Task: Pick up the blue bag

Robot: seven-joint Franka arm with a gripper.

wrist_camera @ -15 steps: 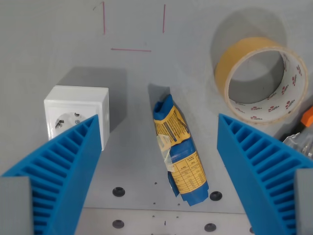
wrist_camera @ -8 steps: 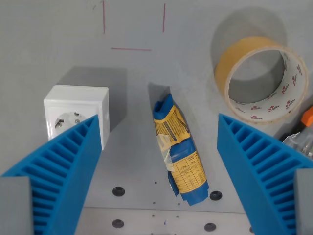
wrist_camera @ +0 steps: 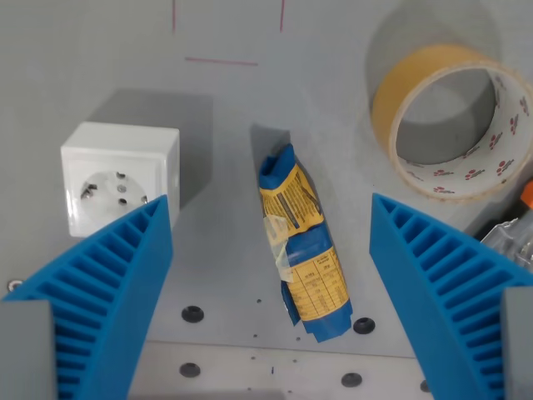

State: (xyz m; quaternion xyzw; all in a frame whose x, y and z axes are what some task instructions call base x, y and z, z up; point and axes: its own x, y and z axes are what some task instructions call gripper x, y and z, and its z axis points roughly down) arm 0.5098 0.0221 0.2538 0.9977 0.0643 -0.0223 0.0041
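Wrist view: jaws spread wide, empty, touching nothing, the blue bag (wrist_camera: 301, 248) lying between them.

one blue bag (wrist_camera: 302, 246), one white socket box (wrist_camera: 117, 173), one tape roll (wrist_camera: 454, 121)

Crinkled glossy blue bag (wrist_camera: 301, 250), matt grey table (wrist_camera: 225, 150)

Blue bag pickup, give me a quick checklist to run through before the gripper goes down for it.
1. Gripper open: ok.
2. Blue bag lies between the fingers: ok.
3. Bag apart from white socket and tape roll: ok.
4. Bag centred in the gap: ok, slightly toward the wrist view's right.
5. Height above the bag: cannot tell.
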